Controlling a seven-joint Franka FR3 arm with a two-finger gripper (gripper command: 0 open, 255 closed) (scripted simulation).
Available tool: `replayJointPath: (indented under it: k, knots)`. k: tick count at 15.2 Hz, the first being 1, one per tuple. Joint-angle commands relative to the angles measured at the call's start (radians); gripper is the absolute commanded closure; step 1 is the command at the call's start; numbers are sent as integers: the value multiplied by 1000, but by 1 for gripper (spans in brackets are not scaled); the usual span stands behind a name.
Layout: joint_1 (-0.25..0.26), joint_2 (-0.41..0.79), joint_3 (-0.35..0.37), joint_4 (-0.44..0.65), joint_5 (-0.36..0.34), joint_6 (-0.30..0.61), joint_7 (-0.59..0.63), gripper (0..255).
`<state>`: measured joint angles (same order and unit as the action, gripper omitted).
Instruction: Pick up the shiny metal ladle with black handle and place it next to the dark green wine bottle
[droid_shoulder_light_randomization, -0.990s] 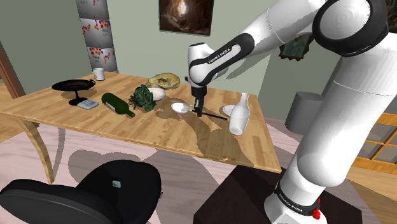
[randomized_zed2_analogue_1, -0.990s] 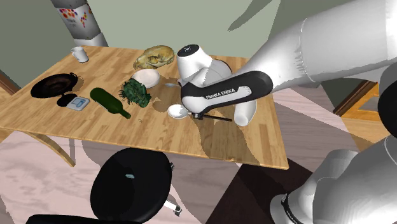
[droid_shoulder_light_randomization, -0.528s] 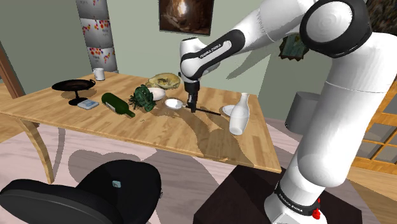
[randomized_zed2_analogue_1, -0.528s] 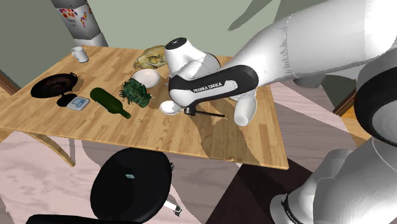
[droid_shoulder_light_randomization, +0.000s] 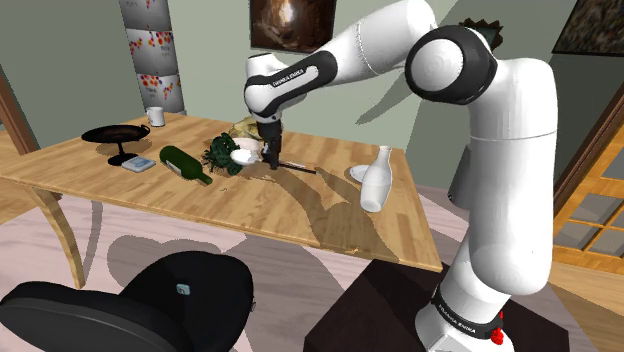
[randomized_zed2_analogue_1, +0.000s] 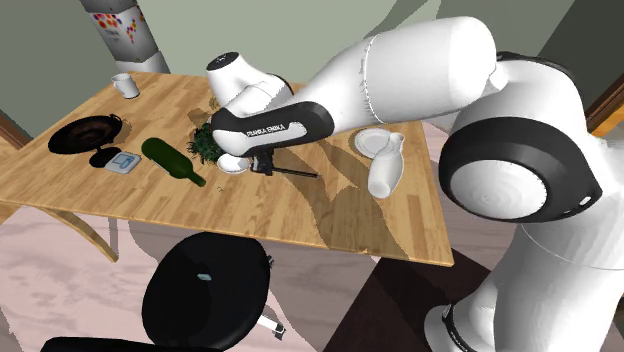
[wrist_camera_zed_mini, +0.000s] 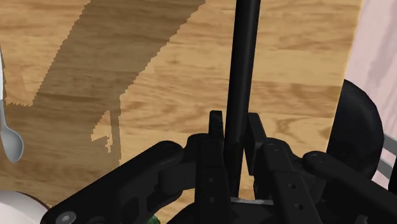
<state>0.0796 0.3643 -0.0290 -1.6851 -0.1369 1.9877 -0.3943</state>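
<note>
From the shoulder view's left: green bottle (droid_shoulder_light_randomization: 185, 163) lying on the table (droid_shoulder_light_randomization: 250, 212), leafy bunch (droid_shoulder_light_randomization: 222, 154) just beside it. Holds the ladle (droid_shoulder_light_randomization: 243, 157) close by that bunch, bowl first, gripper (droid_shoulder_light_randomization: 270, 161) clamped on the black handle. Might shove the bunch or roll the bottle if set down too close; might pivot in so narrow a pinch.

Arm (droid_shoulder_light_randomization: 385, 40) reaches across; gripper (droid_shoulder_light_randomization: 271, 160) points down, fingers (wrist_camera_zed_mini: 216, 137) clasping ladle (wrist_camera_zed_mini: 245, 57) handle.
</note>
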Motion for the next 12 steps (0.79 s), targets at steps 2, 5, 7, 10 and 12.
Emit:
replayJointPath:
  k: [2, 5, 7, 10, 12]
  knots:
    - [15, 118, 8, 182, 5, -66, 13, 255]
    - [29, 260, 13, 411, 9, -155, 21, 255]
    - [29, 266, 13, 393, 9, -132, 24, 255]
    - [29, 276, 12, 369, 8, -98, 28, 255]
    - [29, 284, 12, 355, 7, -76, 31, 255]
